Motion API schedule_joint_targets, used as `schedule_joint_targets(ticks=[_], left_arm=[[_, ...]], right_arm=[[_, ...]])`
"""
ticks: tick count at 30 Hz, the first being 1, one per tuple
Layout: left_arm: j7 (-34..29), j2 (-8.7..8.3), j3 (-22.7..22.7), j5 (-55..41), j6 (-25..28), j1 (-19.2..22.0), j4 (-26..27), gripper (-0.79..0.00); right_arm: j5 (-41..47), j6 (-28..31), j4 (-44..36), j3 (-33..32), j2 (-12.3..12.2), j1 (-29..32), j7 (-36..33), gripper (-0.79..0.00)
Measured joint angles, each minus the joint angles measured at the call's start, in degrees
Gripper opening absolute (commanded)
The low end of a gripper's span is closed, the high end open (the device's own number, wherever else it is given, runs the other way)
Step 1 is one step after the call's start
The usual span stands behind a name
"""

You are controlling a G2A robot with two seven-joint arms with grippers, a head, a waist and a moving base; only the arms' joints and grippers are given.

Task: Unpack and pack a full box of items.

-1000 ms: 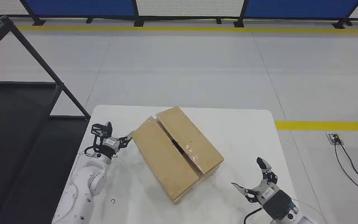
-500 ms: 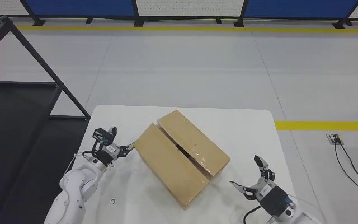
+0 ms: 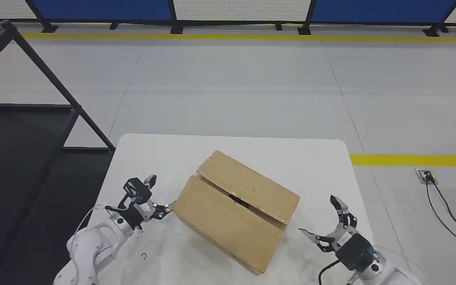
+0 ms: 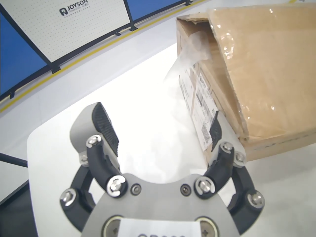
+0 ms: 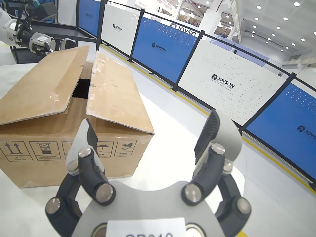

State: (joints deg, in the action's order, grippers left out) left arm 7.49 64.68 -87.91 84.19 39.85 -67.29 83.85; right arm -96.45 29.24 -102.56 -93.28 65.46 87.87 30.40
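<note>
A brown cardboard box [image 3: 239,210] lies slantwise in the middle of the white table [image 3: 306,160]. Its two top flaps are down, with a dark gap along the seam [image 5: 82,87]. My left gripper [image 3: 162,206] is open at the box's left end; in the left wrist view one fingertip [image 4: 215,124] sits right by the labelled end wall of the box [image 4: 259,62], and nothing is between the pads. My right gripper [image 3: 317,217] stands open a little off the box's right end [image 5: 49,92], holding nothing.
A black metal rack [image 3: 43,107] stands off the table's left side. A small ring-shaped mark [image 3: 144,256] lies near the front left of the table. Blue and white partition panels [image 3: 242,8] line the far floor.
The box has turned counterclockwise and slid toward the front right. My left gripper has come forward with the box's left end. The right gripper has barely shifted.
</note>
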Motion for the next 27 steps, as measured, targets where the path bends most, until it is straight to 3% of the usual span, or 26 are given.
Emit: schedule_joint_targets(ticks=[10,11,13,14,15,27], left_arm=[[-0.4,-0.55,0.0,0.0,0.9,-3.6,3.6,0.000],[-0.4,-0.60,0.0,0.0,1.1,-3.9,3.8,0.000],[-0.3,-0.72,0.0,0.0,1.4,-4.5,4.3,0.000],[-0.3,-0.77,0.0,0.0,1.5,-4.7,4.6,0.000],[-0.3,-0.83,0.0,0.0,1.6,-5.1,4.9,0.000],[0.3,-1.21,-1.0,-2.3,-0.9,-7.3,5.4,0.000]], right_arm=[[-5.1,4.1,-0.5,-4.4,-1.2,3.3,-5.3,0.000],[-5.7,4.7,-0.7,-4.4,-1.3,3.5,-5.4,-0.332],[-6.8,6.4,-0.8,-4.3,-1.6,3.7,-5.1,-0.533],[-7.2,7.2,-0.9,-4.3,-1.7,3.9,-4.9,-0.711],[-7.9,8.2,-0.9,-4.3,-1.9,3.9,-4.7,-0.785],[-11.5,9.7,2.5,3.1,-2.3,-1.8,-5.6,-0.785]])
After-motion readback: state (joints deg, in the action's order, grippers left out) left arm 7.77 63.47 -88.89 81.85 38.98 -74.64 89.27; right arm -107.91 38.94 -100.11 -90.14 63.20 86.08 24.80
